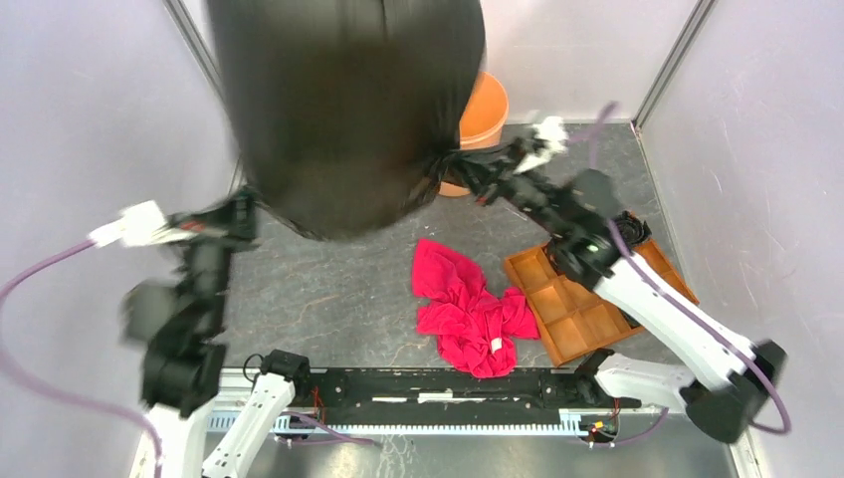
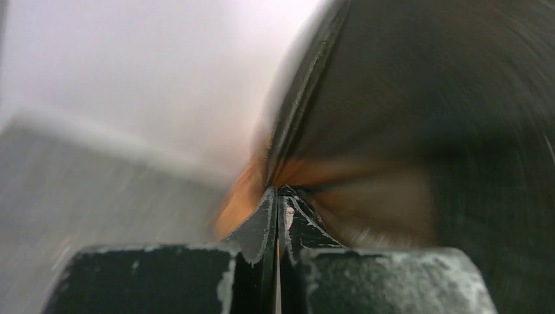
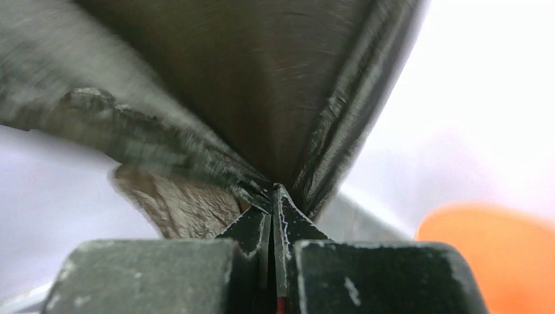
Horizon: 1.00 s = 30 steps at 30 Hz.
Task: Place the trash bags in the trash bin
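The job is half done at best. The trash bag (image 1: 348, 110), a broad sheet of thin, glossy black film, hangs spread in the air at the back, left of centre, outside the trash bin (image 1: 488, 105). That round, smooth orange bucket stands far back, partly hidden behind the bag. The left gripper (image 1: 244, 207) and right gripper (image 1: 466, 165) each pinch a crinkled bag edge, fingers pressed together.

You see that the trash bag (image 1: 348, 110) is thin black plastic, a little glossy, smooth where it is stretched and crinkled at the pinched folds. The trash bin (image 1: 485, 112) is smooth orange plastic. The red cloth (image 1: 468, 309) looks soft and matt. The table (image 1: 328, 289) is grey, mottled and matt. On the left gripper (image 2: 277, 193) and the right gripper (image 3: 273, 190), the fingers (image 2: 256, 229) are matt black, scratched pale at the edges.
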Each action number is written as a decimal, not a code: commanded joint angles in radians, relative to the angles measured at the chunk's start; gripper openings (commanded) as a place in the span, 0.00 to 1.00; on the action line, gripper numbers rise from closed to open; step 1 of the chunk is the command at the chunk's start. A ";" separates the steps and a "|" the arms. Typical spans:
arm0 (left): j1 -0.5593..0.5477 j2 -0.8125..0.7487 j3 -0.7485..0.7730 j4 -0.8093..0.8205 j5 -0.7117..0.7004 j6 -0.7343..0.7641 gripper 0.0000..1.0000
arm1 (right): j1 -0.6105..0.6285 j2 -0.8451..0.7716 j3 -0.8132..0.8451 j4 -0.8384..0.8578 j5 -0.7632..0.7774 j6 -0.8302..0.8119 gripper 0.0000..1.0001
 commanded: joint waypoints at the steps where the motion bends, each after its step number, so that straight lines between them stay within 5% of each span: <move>1: -0.001 0.044 -0.254 -0.327 -0.202 0.004 0.02 | 0.000 0.168 -0.114 -0.114 -0.044 0.106 0.01; 6: -0.001 -0.033 -0.366 -0.457 -0.228 -0.094 0.02 | 0.002 0.201 -0.352 0.025 -0.183 0.204 0.01; 11: -0.001 -0.048 -0.346 -0.472 -0.227 -0.107 0.02 | 0.003 0.194 -0.409 -0.073 -0.162 0.138 0.01; 19: -0.001 0.026 -0.199 -0.381 -0.200 -0.069 0.02 | 0.007 0.166 -0.204 -0.257 -0.122 0.045 0.01; 23: -0.001 0.104 -0.128 -0.315 -0.222 -0.032 0.02 | -0.004 0.201 -0.076 -0.285 -0.009 0.222 0.01; 27: -0.001 0.335 -0.126 -0.543 -0.361 -0.118 0.02 | -0.054 0.426 0.040 -0.376 -0.216 0.298 0.00; 30: -0.001 0.457 -0.193 -0.707 -0.339 -0.233 0.02 | -0.053 0.438 -0.150 -0.327 -0.303 0.314 0.00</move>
